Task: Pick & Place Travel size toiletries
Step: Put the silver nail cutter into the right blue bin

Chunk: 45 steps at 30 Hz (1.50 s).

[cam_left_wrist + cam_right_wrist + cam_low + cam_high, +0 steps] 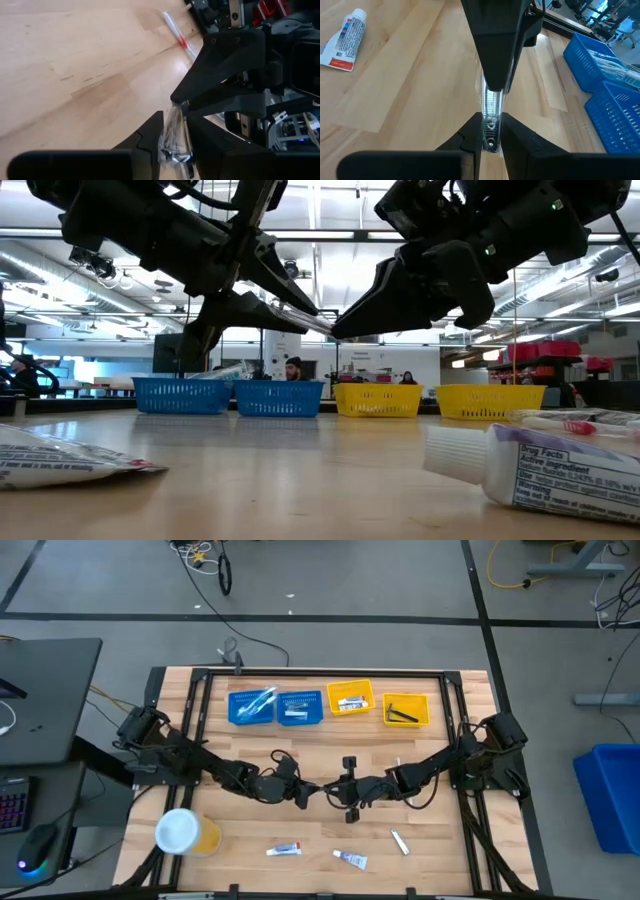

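A slim toiletry in a clear wrapper hangs above the table's middle, between my two grippers. My left gripper is closing on one end and my right gripper is shut on the other. In the high view they meet at the centre, the left gripper facing the right gripper. Two toothpaste tubes and a small silvery tube lie flat near the front edge. A toothbrush lies on the wood behind my right gripper. My left gripper is closing its two fingers on one end of the clear wrapper, coming from the table's left and slanting down. The fingers run along the item, which is lifted clear of the table. My right gripper pinches the wrapper's other end between its two fingers, coming from the table's right and slanting down. The fingers run along the item. It spans the short gap to the left gripper, clear of the wood.
Two blue trays and two yellow trays stand in a row along the far side, each holding items. A yellow tub with a white lid stands at the front left. Bare wood lies between the trays and the arms.
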Each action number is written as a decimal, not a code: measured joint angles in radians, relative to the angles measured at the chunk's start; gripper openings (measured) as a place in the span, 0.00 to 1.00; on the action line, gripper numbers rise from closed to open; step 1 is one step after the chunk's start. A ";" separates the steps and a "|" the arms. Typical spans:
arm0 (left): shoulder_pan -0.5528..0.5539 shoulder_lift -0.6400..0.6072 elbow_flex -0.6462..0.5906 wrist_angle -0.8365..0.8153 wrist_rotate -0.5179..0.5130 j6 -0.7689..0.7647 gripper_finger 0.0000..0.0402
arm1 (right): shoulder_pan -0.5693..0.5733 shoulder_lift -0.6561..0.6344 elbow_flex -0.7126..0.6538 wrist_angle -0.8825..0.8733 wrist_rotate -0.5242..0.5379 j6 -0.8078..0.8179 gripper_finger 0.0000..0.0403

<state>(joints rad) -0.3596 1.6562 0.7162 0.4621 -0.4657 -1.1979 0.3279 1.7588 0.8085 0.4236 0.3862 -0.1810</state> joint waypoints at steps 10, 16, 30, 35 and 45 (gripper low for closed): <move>0.001 0.000 0.000 0.001 0.007 -0.003 0.20 | -0.001 0.000 0.000 0.002 0.003 0.000 0.16; 0.001 0.000 0.000 0.001 0.007 -0.007 0.16 | -0.001 0.000 -0.001 0.003 0.004 0.000 0.18; 0.026 0.000 0.000 -0.008 -0.034 -0.013 0.16 | 0.006 0.000 -0.001 -0.023 0.086 0.060 0.48; 0.129 -0.030 0.000 -0.064 -0.011 0.063 0.17 | 0.013 -0.052 -0.001 -0.242 0.118 0.293 0.56; 0.480 -0.221 0.002 -0.204 0.077 0.385 0.17 | 0.012 -0.094 -0.010 -0.581 0.118 0.610 0.60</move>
<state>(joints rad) 0.1206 1.4356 0.7181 0.2579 -0.3885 -0.8125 0.3394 1.6646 0.7988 -0.1576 0.5042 0.4292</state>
